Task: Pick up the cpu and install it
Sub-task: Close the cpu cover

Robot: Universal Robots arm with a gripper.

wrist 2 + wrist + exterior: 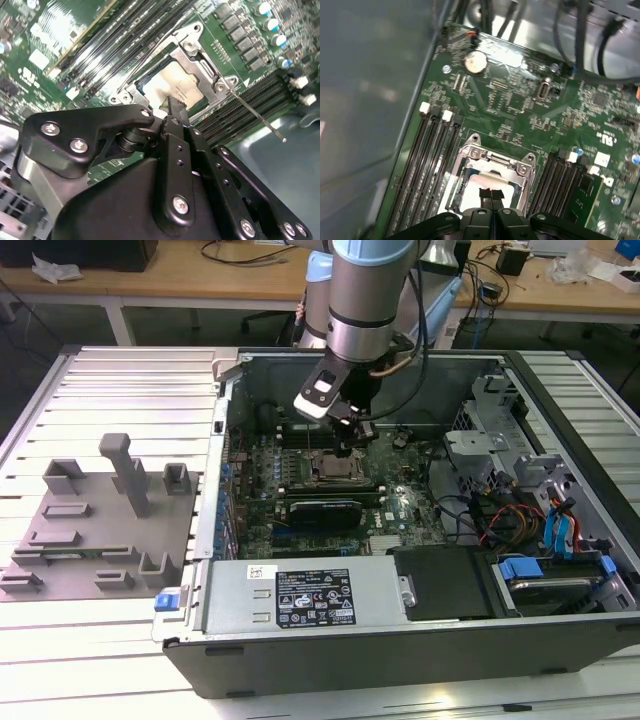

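The cpu (476,181) sits flat inside the socket frame (496,158) on the green motherboard (520,107), its pale top showing through the frame's opening in both wrist views (172,82). In the exterior view it lies near the middle of the open computer case (420,650), toward the far side (335,473).

Right above it hangs the gripper (491,196), its two black fingers pressed together with nothing pinched between them. The tips are over the cpu; I can't tell whether they touch it. A thin metal lever (257,117) stands out from one corner of the frame.

Rows of black memory slots (427,160) run along both sides of the socket, and a round coin battery (476,62) sits farther off on the board. Nearer than the socket lies a long black expansion card (325,512), then the silver power supply (300,595) along the case's near wall. On the exterior view's left, well apart from the case, a grey fixture plate (100,525) rests on the ribbed table (120,390).
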